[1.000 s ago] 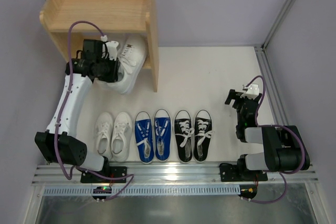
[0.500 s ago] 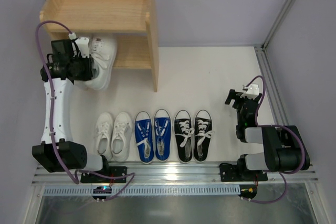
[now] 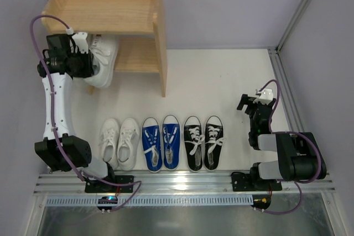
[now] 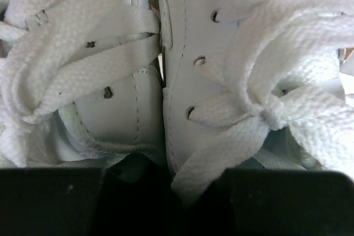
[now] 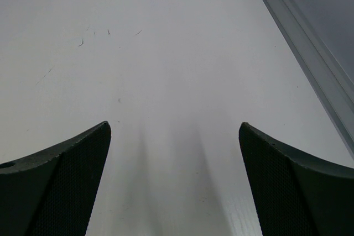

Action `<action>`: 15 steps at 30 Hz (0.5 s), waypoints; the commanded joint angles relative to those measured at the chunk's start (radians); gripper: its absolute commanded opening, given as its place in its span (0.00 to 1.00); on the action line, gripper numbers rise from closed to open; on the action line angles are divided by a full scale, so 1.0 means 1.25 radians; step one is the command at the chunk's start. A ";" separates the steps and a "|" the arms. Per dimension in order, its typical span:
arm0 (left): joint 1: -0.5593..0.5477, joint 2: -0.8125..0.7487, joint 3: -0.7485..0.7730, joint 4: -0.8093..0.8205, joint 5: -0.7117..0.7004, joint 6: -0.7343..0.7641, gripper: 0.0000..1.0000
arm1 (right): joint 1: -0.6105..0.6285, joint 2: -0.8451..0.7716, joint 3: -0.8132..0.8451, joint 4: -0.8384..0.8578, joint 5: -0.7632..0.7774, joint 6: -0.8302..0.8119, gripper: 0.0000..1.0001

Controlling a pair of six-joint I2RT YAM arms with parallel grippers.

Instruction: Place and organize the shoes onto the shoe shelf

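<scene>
Reaching forward, the left gripper (image 3: 83, 63) is clamping a white pair of sneakers (image 3: 105, 58) at the left end of the shoe shelf's (image 3: 105, 4) lower tier, its arm stretching nearly straight. The right arm (image 3: 287, 161) is sitting folded, the right gripper (image 5: 176, 186) holding its fingers (image 5: 61, 186) wide apart.

I can read nothing in any view: no lettering, brand mark, number or sign shows on the shoes (image 3: 151, 143) lined up near me, the white pair (image 3: 103, 62) at far left, or the shoe shelf (image 3: 102, 26).
</scene>
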State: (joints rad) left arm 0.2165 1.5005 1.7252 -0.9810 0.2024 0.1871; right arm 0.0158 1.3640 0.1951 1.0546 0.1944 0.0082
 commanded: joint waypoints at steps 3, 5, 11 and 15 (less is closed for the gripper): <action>0.006 -0.016 0.091 0.263 0.023 -0.022 0.00 | 0.000 0.000 0.001 0.063 -0.003 -0.003 0.97; 0.007 -0.005 0.089 0.285 0.032 -0.032 0.00 | 0.001 0.001 0.001 0.064 -0.005 -0.003 0.98; 0.005 0.029 0.092 0.333 0.047 -0.067 0.00 | 0.001 0.000 0.001 0.064 -0.003 -0.003 0.97; 0.002 0.057 0.118 0.342 0.044 -0.075 0.00 | 0.001 0.001 0.001 0.064 -0.003 -0.003 0.97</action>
State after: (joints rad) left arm 0.2184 1.5795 1.7546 -0.8787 0.2424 0.1207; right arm 0.0158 1.3640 0.1951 1.0546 0.1944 0.0086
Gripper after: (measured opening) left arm 0.195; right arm 0.974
